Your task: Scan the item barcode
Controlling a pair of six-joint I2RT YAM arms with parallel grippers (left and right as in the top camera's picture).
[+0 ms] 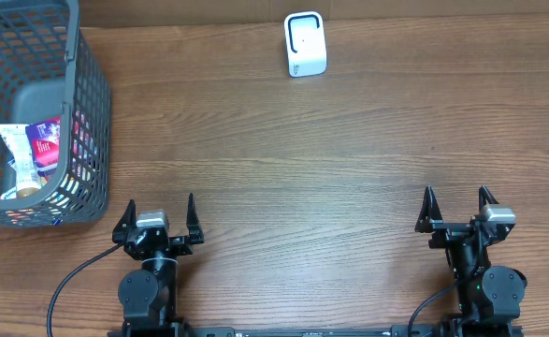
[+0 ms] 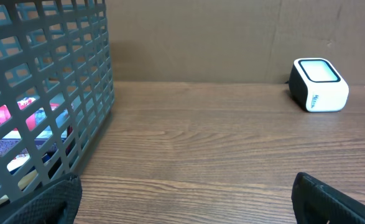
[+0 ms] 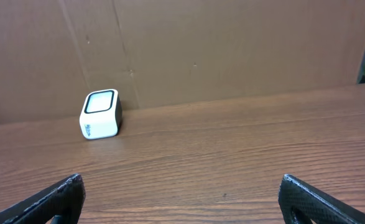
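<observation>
A white barcode scanner with a dark window [image 1: 305, 44] stands at the back middle of the wooden table, also seen as the scanner [image 2: 319, 84] and the scanner [image 3: 100, 114]. Packaged items [image 1: 33, 150] lie inside a grey mesh basket [image 1: 88, 112] at the far left; through the mesh the packets [image 2: 20, 124] show pink and blue. My left gripper [image 1: 161, 208] rests open near the front left, beside the basket's right wall [image 2: 58, 93]. My right gripper [image 1: 457, 200] rests open near the front right. Nothing lies between either pair of fingers.
A brown cardboard wall [image 3: 232, 43] closes off the back of the table. The wooden tabletop [image 1: 349, 150] stretches between the scanner and both grippers.
</observation>
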